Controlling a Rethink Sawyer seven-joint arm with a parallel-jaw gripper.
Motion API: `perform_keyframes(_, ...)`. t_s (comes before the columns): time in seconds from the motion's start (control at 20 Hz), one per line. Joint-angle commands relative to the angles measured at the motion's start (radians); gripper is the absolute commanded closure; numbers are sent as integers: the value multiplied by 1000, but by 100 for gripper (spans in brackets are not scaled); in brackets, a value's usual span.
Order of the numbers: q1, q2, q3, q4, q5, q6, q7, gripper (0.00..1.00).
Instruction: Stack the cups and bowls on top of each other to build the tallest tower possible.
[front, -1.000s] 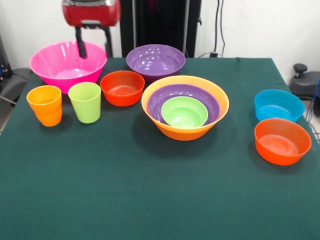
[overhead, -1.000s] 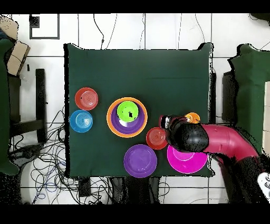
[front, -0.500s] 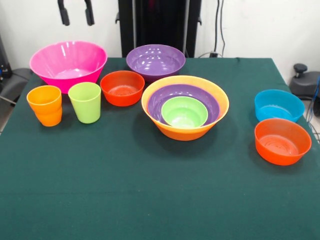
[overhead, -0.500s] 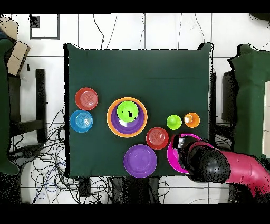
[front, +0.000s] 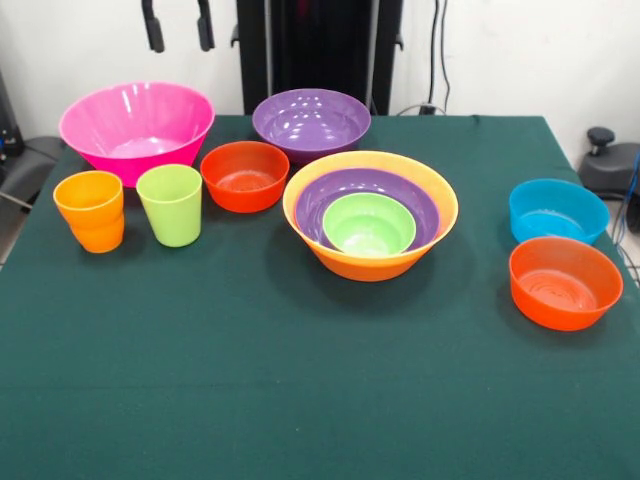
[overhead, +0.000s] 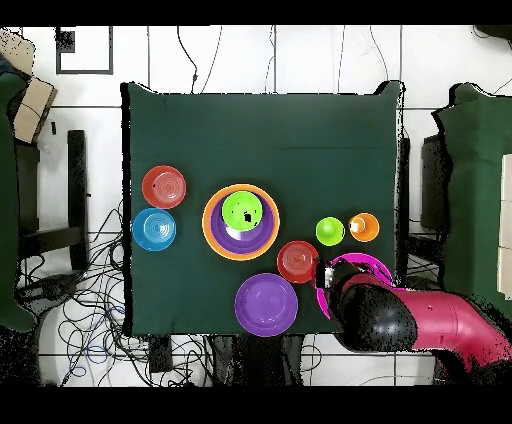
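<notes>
DONE: I count three nested – small lime-green plastic bowl (front: 369, 222) in wide purple bowl (front: 322, 200) in large yellow-orange bowl (front: 371, 256), mid-desk | LEFT: big pink bowl (front: 136, 121), second purple bowl (front: 311, 121), orange tumbler (front: 90, 209), lime tumbler (front: 170, 203) loose | TOOL (front: 179, 25): fingers apart, empty, raised over pink bowl

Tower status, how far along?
Done: the tower is three deep, lime-green bowl in purple in yellow-orange. In hand: nothing; the pincer hangs open and empty above the pink bowl. Left: pink, second purple, both red-orange, blue, both cups.
</notes>
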Motion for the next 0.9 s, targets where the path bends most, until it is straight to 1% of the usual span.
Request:
perform_keyframes(0.05,12,134,35,35,-152,-80,-116,0)
perform_keyframes(0.2,-12,181,39,21,-179,-77,-134,0)
perform_keyframes(0.3,-30,199,50,17,-186,-68,-146,0)
perform_keyframes(0.5,-51,212,68,16,-194,-51,-149,0)
perform_keyframes(0.7,-40,205,52,36,-228,-82,-103,0)
perform_keyframes(0.9,-19,220,31,28,-272,-110,-71,0)
